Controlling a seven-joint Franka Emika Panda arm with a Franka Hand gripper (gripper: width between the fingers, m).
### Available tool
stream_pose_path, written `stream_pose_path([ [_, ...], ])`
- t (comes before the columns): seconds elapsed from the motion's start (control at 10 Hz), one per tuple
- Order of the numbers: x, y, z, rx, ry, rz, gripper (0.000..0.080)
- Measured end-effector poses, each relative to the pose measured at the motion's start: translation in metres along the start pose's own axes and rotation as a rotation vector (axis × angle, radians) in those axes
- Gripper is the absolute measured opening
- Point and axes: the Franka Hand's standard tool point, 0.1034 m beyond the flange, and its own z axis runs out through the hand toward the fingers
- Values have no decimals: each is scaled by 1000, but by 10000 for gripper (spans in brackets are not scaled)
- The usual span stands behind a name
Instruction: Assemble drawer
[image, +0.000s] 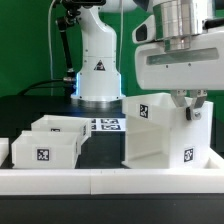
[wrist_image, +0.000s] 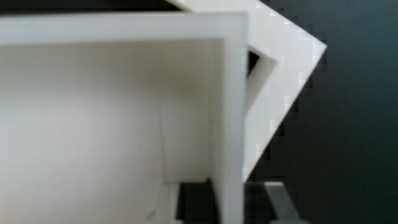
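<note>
Casing: the tall boxy white plastic casing (image: 160, 135) stands upright on the black table (image: 30, 110) at the exterior view's right, just behind the low white border rail (image: 110, 180). 2 black-and-white tags on it face the camera.
Trays: 2 shallow white plastic trays, the nearer tray (image: 42, 150) and the farther tray (image: 68, 125), sit close together at the exterior view's left. They are well apart from the casing, and neither is inside it.
Gripper: the silver-and-white 2-finger gripper (image: 186, 102) hangs at the casing's top edge. In the wrist view, 1 thin casing wall runs between the dark fingers (wrist_image: 192, 200).
Claw state: it straddles that wall, and the pads press on it.
Risk 1: the wall looks thin and smooth, so a hold near 1 corner could let the casing swing or slip if lifted.
Risk 2: a push with loose pads could tip the casing or jam it against the rail.
Risk 3: the flat white marker board (image: 108, 126) lies just beside the casing, so sliding the casing that way could ride it onto the board.
Progress: early, by my judgement, with 0 trays fitted.
</note>
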Motion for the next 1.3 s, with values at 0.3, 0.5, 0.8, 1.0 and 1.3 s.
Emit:
stream_pose_path([
  [0.3, 3, 1, 0, 2, -5, 145, 42],
  [0.5, 9, -6, 2, 3, -27, 261, 42],
  [0.8, 14, -19, 4, -23, -55, 411, 42],
  [1.0, 13, -19, 4, -27, -56, 404, 42],
  [1.3, 13, -19, 5, -27, -55, 389, 227],
])
